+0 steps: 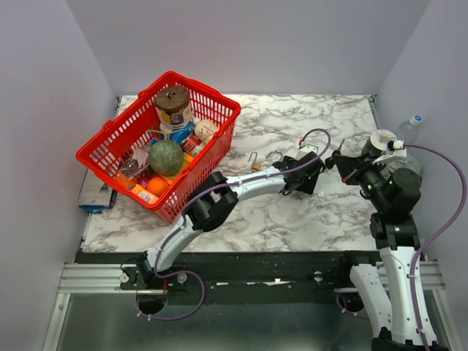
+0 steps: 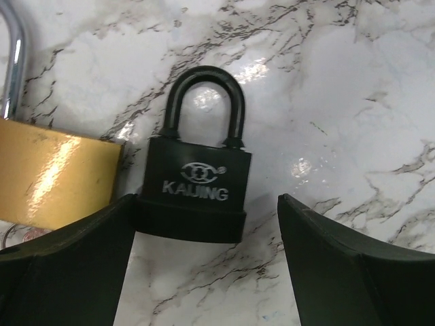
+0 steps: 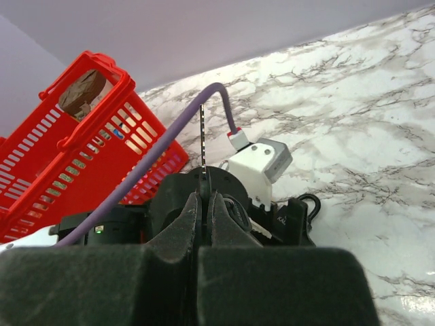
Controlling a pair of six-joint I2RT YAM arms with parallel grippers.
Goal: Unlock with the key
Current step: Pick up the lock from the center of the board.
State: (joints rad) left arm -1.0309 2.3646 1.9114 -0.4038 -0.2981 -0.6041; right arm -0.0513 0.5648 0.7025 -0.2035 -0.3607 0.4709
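Three padlocks lay near mid-table in the overhead view, but only one brass padlock (image 1: 256,165) showed plainly on the marble table (image 1: 292,212). The left gripper (image 1: 311,178) hung over the black one, the right gripper (image 1: 338,161) sat just beside it, and the red basket (image 1: 110,142) stood well apart to the left.

From the left wrist, the black padlock (image 2: 197,187) lay flat with its shackle closed, between fingers (image 2: 68,272) spread wide. One base corner touched the pad on that view's left, while the other pad stood clear, so nothing was gripped. A brass one lay just beside it, apart. To do the grasp well, the jaws probably needed centring on the black body before closing, squarely enough that it would not swivel. The keyhole was not visible and was likely in the base, which would have to be left reachable.

From the right wrist, the fingertips (image 3: 217,210) were pressed together on the key (image 3: 202,139), its thin toothed blade standing up from them.
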